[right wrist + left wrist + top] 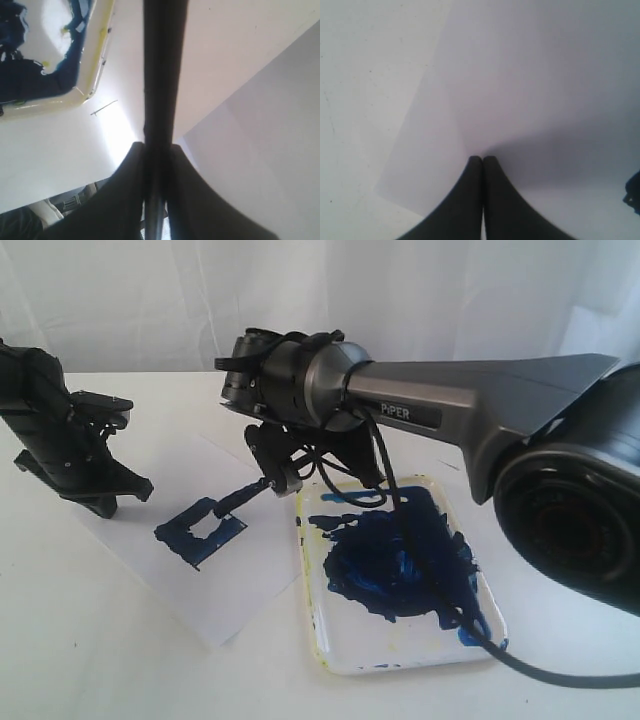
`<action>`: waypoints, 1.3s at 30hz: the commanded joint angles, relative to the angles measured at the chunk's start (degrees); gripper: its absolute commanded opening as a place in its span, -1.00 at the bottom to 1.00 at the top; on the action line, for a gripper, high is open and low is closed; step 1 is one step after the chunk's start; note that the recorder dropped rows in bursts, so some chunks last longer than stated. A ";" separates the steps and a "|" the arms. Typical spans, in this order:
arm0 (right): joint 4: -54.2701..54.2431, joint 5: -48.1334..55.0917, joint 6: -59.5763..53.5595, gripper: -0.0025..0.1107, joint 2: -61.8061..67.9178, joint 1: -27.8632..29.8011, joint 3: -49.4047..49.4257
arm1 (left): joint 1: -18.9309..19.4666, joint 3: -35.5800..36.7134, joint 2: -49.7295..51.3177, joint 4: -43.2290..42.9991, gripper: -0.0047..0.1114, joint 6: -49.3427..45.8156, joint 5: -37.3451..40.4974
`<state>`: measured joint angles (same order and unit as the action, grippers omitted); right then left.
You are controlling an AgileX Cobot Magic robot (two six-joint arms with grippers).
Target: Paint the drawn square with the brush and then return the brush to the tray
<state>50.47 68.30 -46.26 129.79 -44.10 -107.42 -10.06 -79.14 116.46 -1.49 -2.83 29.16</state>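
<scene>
right gripper (pixel 158 147) grips brush (pixel 238 497), apparently touching square (pixel 200 530)

Left hand (pixel 482 159), black fingers (pixel 462 200) pressed together, over a white paper sheet (pixel 530 100) on a pale table (pixel 365 75)

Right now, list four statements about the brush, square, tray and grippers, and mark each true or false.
1. The right gripper is clamped on the brush. True.
2. The brush lies in the tray. False: it is held outside the tray, over the paper, tip at the drawn square.
3. The drawn square is fully painted blue. False: its middle shows white.
4. The left gripper is shut and holds nothing. True.
</scene>
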 commanded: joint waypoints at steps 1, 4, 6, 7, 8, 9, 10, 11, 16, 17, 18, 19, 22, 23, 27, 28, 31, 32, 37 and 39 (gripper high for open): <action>-2.50 -4.17 1.98 -0.96 0.69 0.16 0.17 | 0.23 0.36 0.92 -0.89 -0.92 -0.24 2.30; -3.25 -7.07 1.98 -0.96 0.81 0.16 0.17 | 0.23 0.36 0.92 -0.89 -0.92 -0.24 2.30; -2.44 -7.20 1.98 -0.96 1.04 0.16 0.17 | 0.23 0.36 0.92 -0.89 -0.92 -0.24 2.30; -1.94 -7.20 1.98 -0.96 1.15 0.16 0.17 | 0.23 0.36 0.92 -0.89 -0.92 -0.24 2.30; -1.08 -7.20 1.98 -0.96 1.88 0.16 0.17 | 0.23 0.36 0.92 -0.89 -0.92 -0.24 2.30; -0.43 -7.20 1.98 -0.96 2.51 0.16 0.17 | 0.23 0.36 0.92 -0.89 -0.92 -0.24 2.30; 0.85 -7.08 2.12 -0.96 3.47 0.16 0.06 | 0.23 0.36 0.92 -0.89 -0.92 -0.24 2.30; 2.39 -6.79 2.93 -0.96 4.20 0.16 0.06 | 0.23 0.36 0.92 -0.89 -0.92 -0.24 2.30; 6.70 -7.82 8.01 -0.96 4.74 0.16 0.06 | 0.23 0.36 0.92 -0.89 -0.92 -0.24 2.30; 7.39 -7.82 8.72 -0.96 4.74 0.16 0.06 | 0.23 0.36 0.92 -0.89 -0.92 -0.24 2.30; 8.54 -7.82 9.52 -0.96 4.74 0.16 0.06 | 0.23 0.36 0.92 -0.89 -0.92 -0.24 2.30; 8.54 -7.82 9.52 -0.96 4.74 0.16 0.06 | 0.23 0.36 0.92 -0.89 -0.92 -0.24 2.30; 8.52 -7.41 9.11 -0.96 4.74 0.16 0.06 | 0.23 0.36 0.92 -0.89 -0.92 -0.24 2.30; 8.52 -6.37 7.99 -0.96 4.74 0.16 0.06 | 0.23 0.36 0.92 -0.89 -0.92 -0.24 2.30; 8.63 -1.74 3.60 -0.96 4.74 0.16 0.06 | 0.23 0.36 0.92 -0.89 -0.92 -0.24 2.30; 8.63 -1.21 2.89 -0.96 4.74 0.16 0.06 | 0.23 0.36 0.92 -0.89 -0.92 -0.24 2.30; 8.63 -1.40 2.61 -0.96 4.74 0.16 0.06 | 0.23 0.36 0.92 -0.89 -0.92 -0.24 2.30; 8.63 -1.67 2.61 -0.96 4.74 0.16 0.06 | 0.23 0.36 0.92 -0.89 -0.92 -0.24 2.30; 8.63 -3.53 4.55 -0.96 4.49 0.16 0.06 | 0.23 0.36 0.92 -0.89 -0.92 -0.24 2.30; 8.63 -5.69 9.15 -0.96 4.40 0.16 0.06 | 0.23 0.36 0.92 -0.89 -0.92 -0.24 2.30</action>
<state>58.73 64.91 -41.30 134.71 -44.10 -107.42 -10.06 -79.14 116.46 -1.49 -3.05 29.16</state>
